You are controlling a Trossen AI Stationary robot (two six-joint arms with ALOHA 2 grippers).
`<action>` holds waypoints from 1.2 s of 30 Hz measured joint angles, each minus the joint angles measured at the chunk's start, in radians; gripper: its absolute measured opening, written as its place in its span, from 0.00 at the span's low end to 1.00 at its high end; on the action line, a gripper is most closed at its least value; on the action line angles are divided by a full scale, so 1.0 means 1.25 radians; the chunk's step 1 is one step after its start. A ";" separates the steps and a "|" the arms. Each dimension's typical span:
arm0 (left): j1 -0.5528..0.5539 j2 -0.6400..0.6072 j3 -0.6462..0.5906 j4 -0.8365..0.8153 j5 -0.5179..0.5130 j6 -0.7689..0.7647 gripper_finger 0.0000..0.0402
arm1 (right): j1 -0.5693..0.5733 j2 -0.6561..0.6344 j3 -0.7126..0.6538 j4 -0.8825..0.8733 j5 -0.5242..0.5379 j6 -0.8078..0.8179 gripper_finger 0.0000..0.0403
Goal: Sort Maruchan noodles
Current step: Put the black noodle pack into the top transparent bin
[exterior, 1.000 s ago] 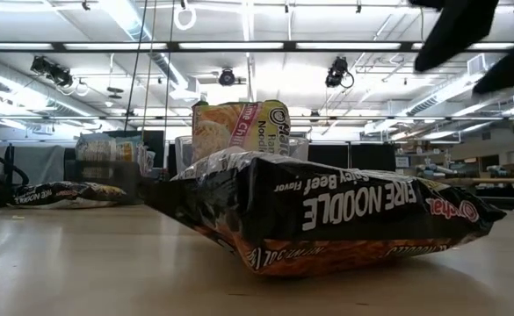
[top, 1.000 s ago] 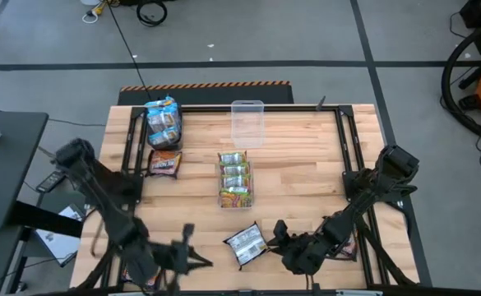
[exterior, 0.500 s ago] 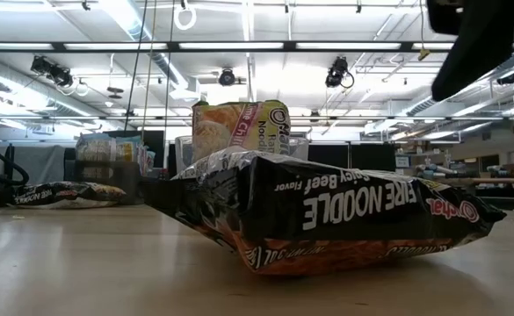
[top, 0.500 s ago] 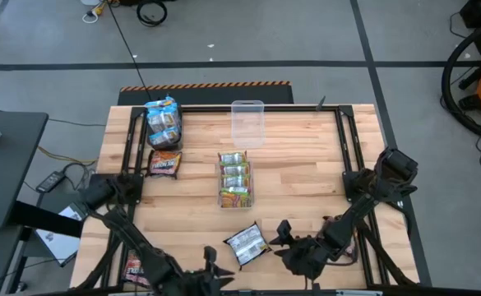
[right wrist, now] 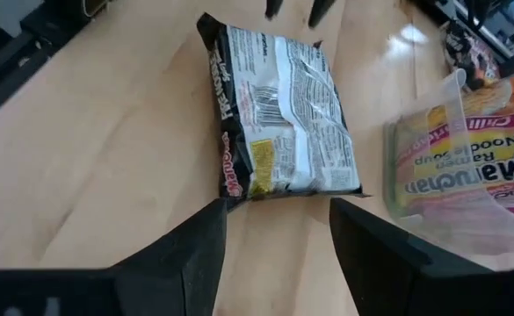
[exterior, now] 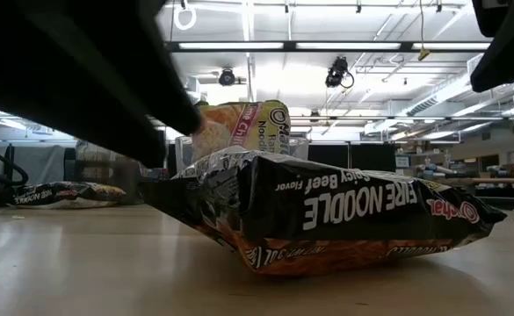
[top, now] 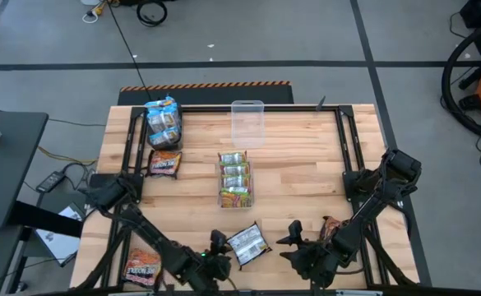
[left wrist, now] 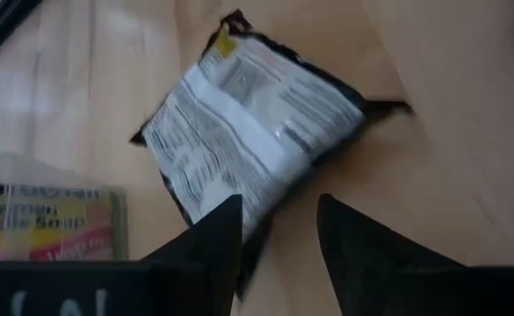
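A dark brown-orange noodle packet (top: 247, 244) lies flat on the table near its front edge, with the white printed back up. It fills the low view (exterior: 327, 215). My left gripper (top: 217, 242) is open just left of the packet, and its fingers point at the packet (left wrist: 248, 123). My right gripper (top: 288, 235) is open just right of the same packet (right wrist: 283, 114). Neither gripper touches it.
A clear bin of yellow-green packets (top: 234, 179) stands mid-table. An empty clear bin (top: 247, 123) stands behind it. Blue-silver packets (top: 163, 122) and a dark packet (top: 164, 164) lie at the far left. More packets lie at the near left (top: 143, 267) and the near right (top: 332, 226).
My left gripper has swung along the near edge toward the table's right and now stands beside the dark packet. Its arm now darkens the left of the low view. My right gripper has drawn back a little toward the right. The packet has not moved.
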 joint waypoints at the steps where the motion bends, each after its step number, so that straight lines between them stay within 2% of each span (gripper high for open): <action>1: 0.007 0.003 0.001 0.004 -0.001 0.018 0.39 | 0.000 0.000 0.001 -0.004 0.000 0.006 0.52; 8: 0.027 0.059 -0.001 0.036 0.063 0.143 0.39 | 0.000 0.000 0.000 -0.030 0.000 0.027 0.52; 17: 0.029 0.067 0.000 0.082 -0.012 0.187 0.39 | 0.000 0.000 0.000 -0.034 0.008 0.027 0.51; 23: 0.037 0.075 -0.001 0.099 -0.026 0.324 0.39 | -0.001 0.000 0.000 -0.034 0.027 0.027 0.51; 32: 0.059 0.094 0.000 0.226 -0.041 0.530 0.39 | 0.000 0.000 0.000 -0.033 0.040 0.057 0.51; 36: 0.066 0.094 0.000 0.240 -0.048 0.584 0.39 | 0.001 -0.008 0.000 -0.037 0.033 0.079 0.51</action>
